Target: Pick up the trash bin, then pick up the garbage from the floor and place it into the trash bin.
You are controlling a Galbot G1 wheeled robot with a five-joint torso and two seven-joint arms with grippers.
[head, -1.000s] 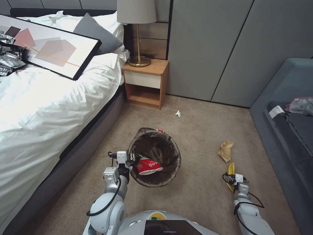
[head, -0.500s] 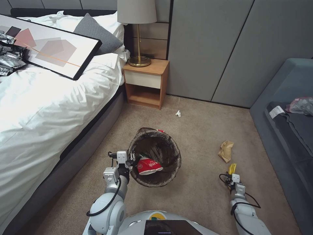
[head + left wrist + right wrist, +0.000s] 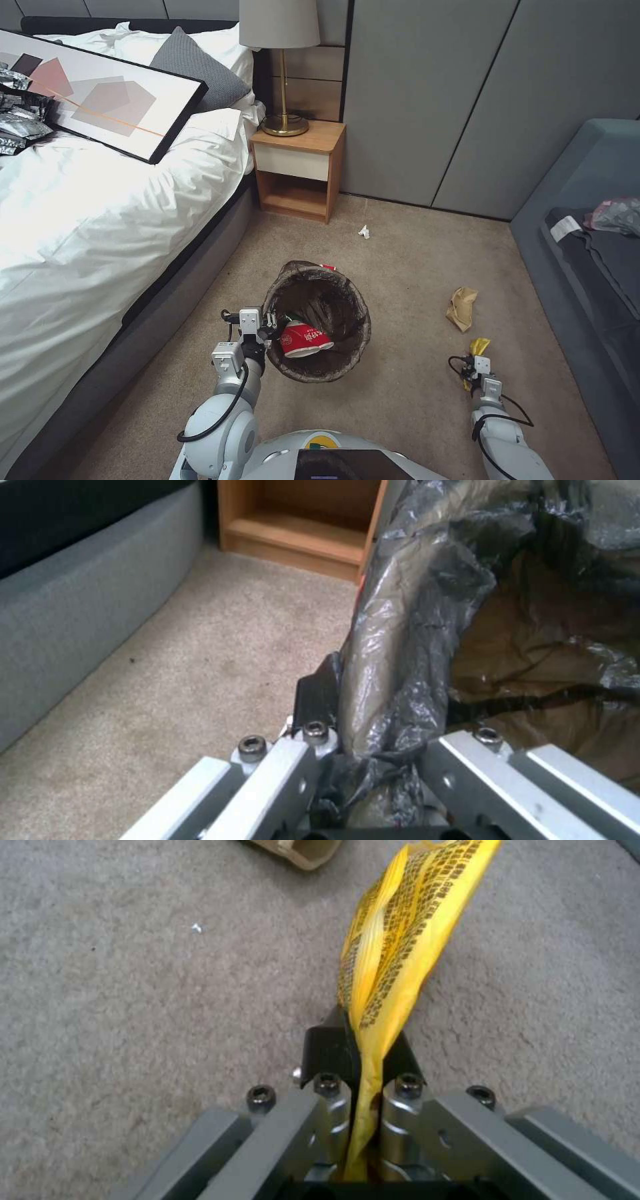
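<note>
The trash bin (image 3: 333, 363), round with a dark liner, hangs tilted over the carpet ahead of me, and red-and-white paper cups (image 3: 303, 339) lie inside it. My left gripper (image 3: 268, 328) is shut on its near-left rim; the left wrist view shows the gripper (image 3: 373, 720) pinching the liner-wrapped rim (image 3: 413, 630). My right gripper (image 3: 475, 365) is low at the right, shut on a yellow snack wrapper (image 3: 479, 346). In the right wrist view the wrapper (image 3: 400, 930) sticks out from between the shut fingers (image 3: 363, 1050). A tan paper bag (image 3: 461, 307) and a white tissue (image 3: 364, 231) lie on the floor.
A white bed (image 3: 100, 220) with a framed picture (image 3: 100, 93) runs along the left. A wooden nightstand (image 3: 300, 170) with a lamp (image 3: 280, 67) stands beyond the bin. A grey sofa (image 3: 587, 200) holding a plastic bag (image 3: 617, 213) borders the right. Grey wardrobe doors (image 3: 467, 100) close the back.
My right gripper has closed on the yellow wrapper, and the wrapper's free end now stands more upright. The left arm and bin have not moved.
</note>
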